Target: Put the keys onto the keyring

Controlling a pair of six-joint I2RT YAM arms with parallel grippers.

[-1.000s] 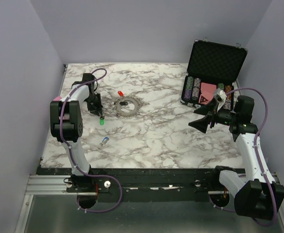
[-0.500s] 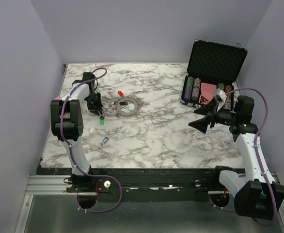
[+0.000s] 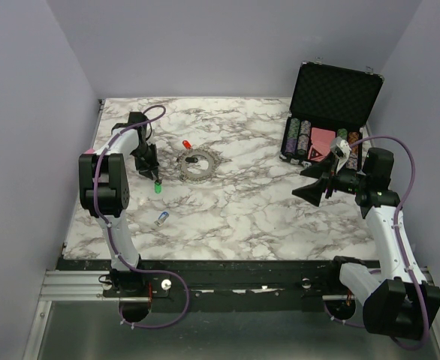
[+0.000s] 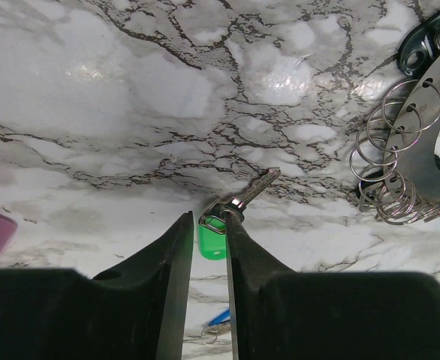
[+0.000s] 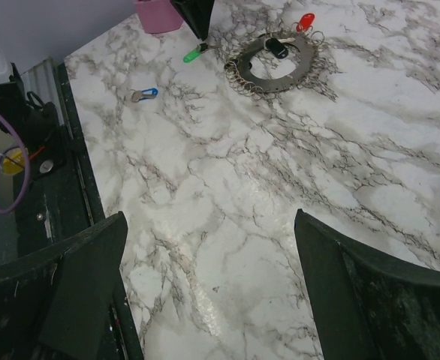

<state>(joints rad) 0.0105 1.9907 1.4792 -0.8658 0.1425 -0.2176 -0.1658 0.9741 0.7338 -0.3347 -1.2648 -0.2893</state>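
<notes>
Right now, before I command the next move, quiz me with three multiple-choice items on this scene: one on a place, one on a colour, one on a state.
1. Where is the green key?
A) at the far right corner
B) on the marble table, at the left gripper fingertips
C) down between the arm bases

2. Which key lies alone, nearest the arms' bases?
A) a red one
B) a black one
C) the blue key

3. How does the right gripper stand?
A) wide open, holding nothing
B) shut tight
C) shut on a key

Answers:
1 B: the left wrist view shows its green head in the gap at the fingertips.
2 C: it lies apart at the near left.
3 A: its fingers stand far apart over bare marble.
</notes>
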